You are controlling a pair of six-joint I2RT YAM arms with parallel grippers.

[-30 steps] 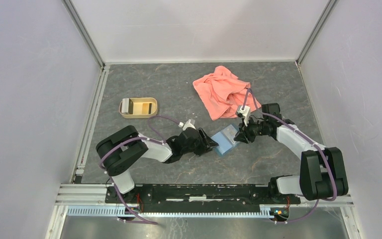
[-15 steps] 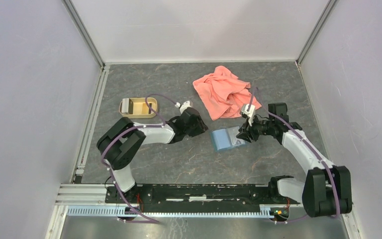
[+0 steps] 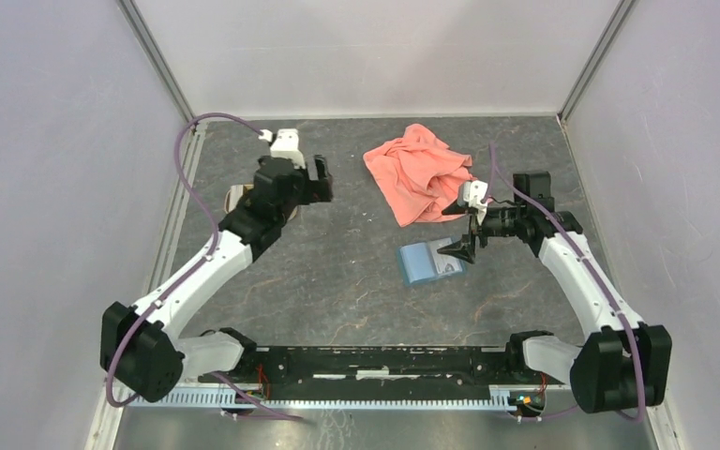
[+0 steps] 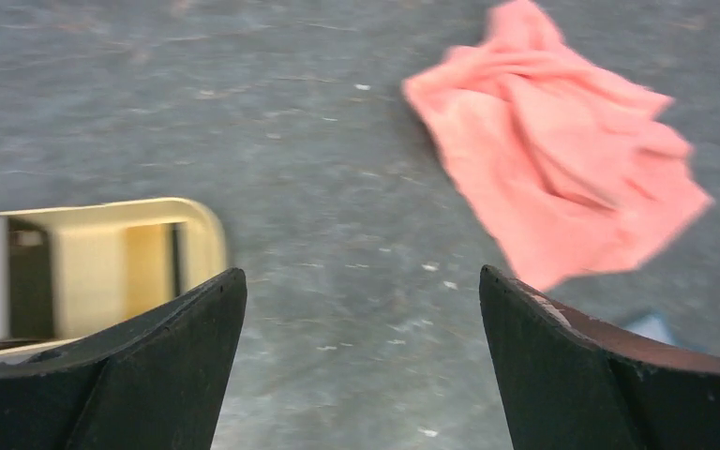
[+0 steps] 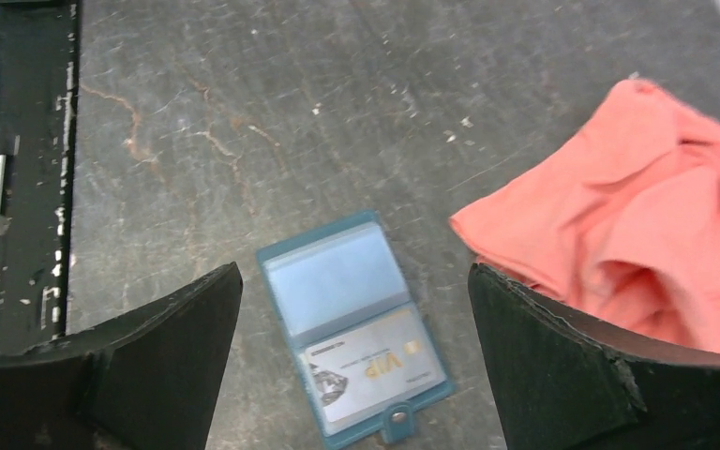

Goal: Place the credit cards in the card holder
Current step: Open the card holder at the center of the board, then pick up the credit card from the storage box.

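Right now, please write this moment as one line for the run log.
left gripper: open, empty, near tan tray | right gripper: open, empty, above card holder | card holder: lying open, one credit card inside

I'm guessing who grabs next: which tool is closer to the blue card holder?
Right. The right tool hangs at the card holder's edge; the left tool is far away, by the tan tray.

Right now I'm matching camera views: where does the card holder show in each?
Top external: card holder lies open right of centre, below the pink cloth.
Left wrist: maybe a blue sliver at lower right.
Right wrist: bottom centre, open.
Shared landmark: the pink cloth.
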